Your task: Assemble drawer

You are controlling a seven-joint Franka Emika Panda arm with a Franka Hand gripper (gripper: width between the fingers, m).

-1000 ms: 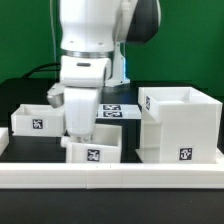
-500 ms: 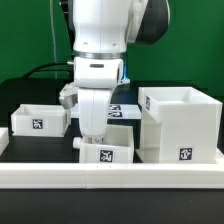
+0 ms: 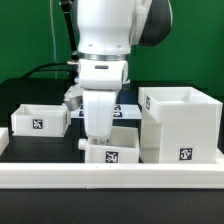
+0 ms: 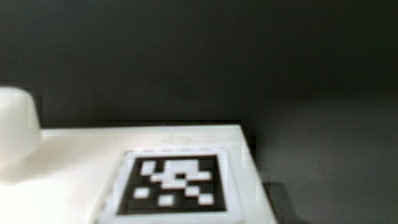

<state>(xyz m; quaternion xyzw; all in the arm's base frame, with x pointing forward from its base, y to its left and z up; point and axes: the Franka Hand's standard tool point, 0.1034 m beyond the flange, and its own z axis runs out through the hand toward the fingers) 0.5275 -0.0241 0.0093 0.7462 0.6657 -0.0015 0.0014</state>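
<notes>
The tall white case [image 3: 180, 122] of the drawer stands at the exterior view's right, open side up, with a tag low on its front. One small open-top tray [image 3: 38, 120] sits at the left. A second small tray [image 3: 112, 155] sits at the front middle, its right side close against the case. My gripper [image 3: 97, 142] reaches down onto this tray's near-left wall, jaws closed on it. The wrist view is mostly black, with the tray's white face [image 4: 80, 160] and its black-and-white tag [image 4: 178, 182] at the lower left; my fingertips are not clear there.
A long low white rail [image 3: 60, 177] runs along the front edge. The marker board [image 3: 128, 112] lies flat behind the arm, partly hidden by it. Black tabletop [image 3: 40, 145] lies between the left tray and the arm. A green wall is behind.
My arm has moved toward the exterior view's right, and the front tray has moved with it, from the middle to right beside the case. The left tray and the case have not moved.
</notes>
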